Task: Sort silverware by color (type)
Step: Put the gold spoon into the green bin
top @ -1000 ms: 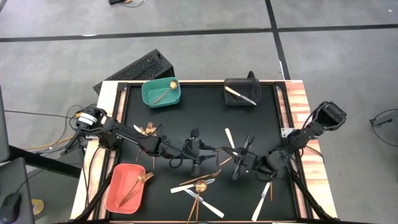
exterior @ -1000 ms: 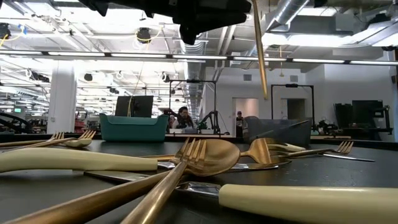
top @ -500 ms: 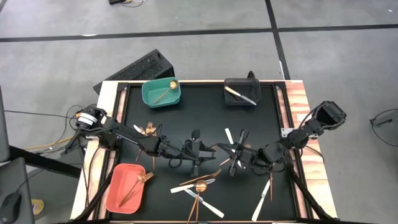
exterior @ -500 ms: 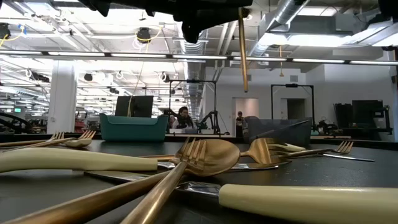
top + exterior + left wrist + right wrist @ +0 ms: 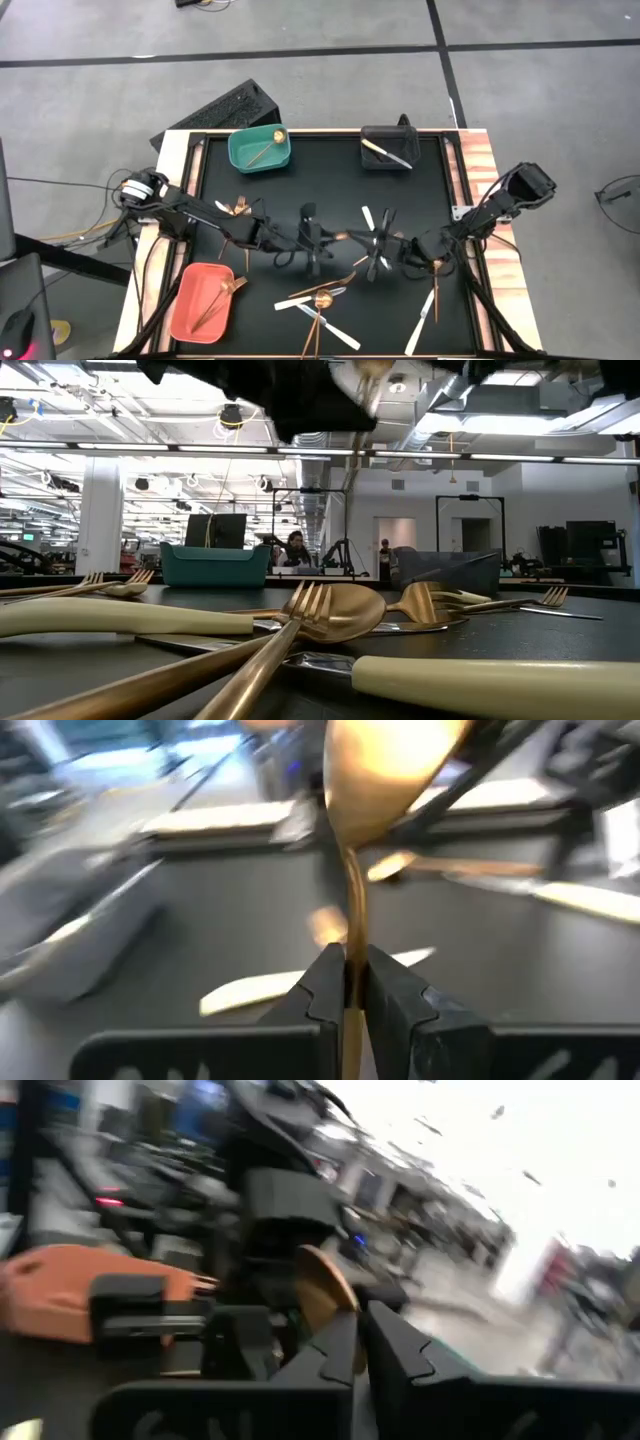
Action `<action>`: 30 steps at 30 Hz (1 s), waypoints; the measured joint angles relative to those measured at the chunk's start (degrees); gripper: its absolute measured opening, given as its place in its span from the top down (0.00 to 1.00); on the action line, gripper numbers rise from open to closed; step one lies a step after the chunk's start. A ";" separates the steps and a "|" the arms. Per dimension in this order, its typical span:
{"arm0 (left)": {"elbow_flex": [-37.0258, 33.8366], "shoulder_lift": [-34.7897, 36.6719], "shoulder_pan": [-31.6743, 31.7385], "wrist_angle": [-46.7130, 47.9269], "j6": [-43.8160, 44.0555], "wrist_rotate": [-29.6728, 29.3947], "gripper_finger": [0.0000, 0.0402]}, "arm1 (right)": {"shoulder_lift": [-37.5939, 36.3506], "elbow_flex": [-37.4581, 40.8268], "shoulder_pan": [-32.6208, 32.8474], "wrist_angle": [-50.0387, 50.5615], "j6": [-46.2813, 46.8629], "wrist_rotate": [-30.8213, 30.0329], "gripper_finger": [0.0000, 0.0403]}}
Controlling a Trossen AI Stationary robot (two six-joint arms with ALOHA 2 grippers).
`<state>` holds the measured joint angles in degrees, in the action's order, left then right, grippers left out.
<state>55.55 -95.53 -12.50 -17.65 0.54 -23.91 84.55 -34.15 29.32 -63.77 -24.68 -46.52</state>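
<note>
A gold spoon (image 5: 385,760) is up in the air over the middle of the black table (image 5: 420,200), between my two grippers. My left gripper (image 5: 349,970) (image 5: 328,240) is shut on its handle. My right gripper (image 5: 358,1342) (image 5: 372,245) faces it from the table's right, fingers close together at the spoon's bowl end (image 5: 322,1295). More silverware lies flat on the table: a crossed heap of gold pieces and white-handled knives (image 5: 320,300) near the front, gold forks (image 5: 236,208) at the left, and white knives (image 5: 368,220) (image 5: 425,318). My left gripper pinches the spoon's thin handle (image 5: 352,935) between its two fingers, coming nearly level from the table's left and lying across the handle. The bowl stands up above the fingertips, clear of the table. My right gripper has the bowl end (image 5: 322,1295) at its fingertips, coming level from the table's right. Its own finger (image 5: 335,1345) hides the exact place of contact.
A teal bin (image 5: 259,148) with a gold spoon stands at the far left. A black bin (image 5: 388,148) with a white knife stands at the far right. A salmon bin (image 5: 203,300) with gold forks stands at the near left. Wooden rims (image 5: 480,170) edge the table.
My right gripper has carried the spoon toward the table's left, up to my left gripper. The spoon hung upright below the right gripper with its handle down; it still hangs upright, and its handle sits between the left gripper's fingers.
</note>
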 joint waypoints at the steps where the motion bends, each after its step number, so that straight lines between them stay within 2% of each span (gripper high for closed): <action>1: -0.01 1.03 0.77 3.09 0.24 -1.10 0.98 | 0.00 0.00 -0.62 0.46 1.11 -1.98 0.87; 6: 1.17 7.41 6.91 20.74 -0.99 -4.33 0.99 | -0.19 -0.15 -4.41 3.76 6.95 -12.73 0.72; 11: 5.90 11.72 19.24 35.54 -8.11 -6.77 0.99 | -0.17 -0.13 -9.43 9.89 15.77 -13.85 0.62; 15: 7.05 12.12 29.47 36.23 -19.14 -6.24 0.99 | -0.05 -0.13 -12.30 16.16 21.71 -11.62 0.57; 17: 7.19 11.30 34.49 36.98 -21.95 -5.14 0.97 | 0.09 -0.11 -13.15 19.40 24.52 -10.56 0.56; 23: 7.02 8.00 47.82 42.83 -21.92 -1.61 0.97 | 0.09 -0.09 -13.34 26.57 29.37 -10.36 0.57; 30: 7.04 4.67 54.48 45.11 -18.87 -2.00 0.94 | 0.09 -0.09 -13.44 27.41 29.67 -10.38 0.58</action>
<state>62.59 -90.86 41.99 27.46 -18.33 -25.91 84.64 -34.24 15.89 -36.37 4.99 -56.90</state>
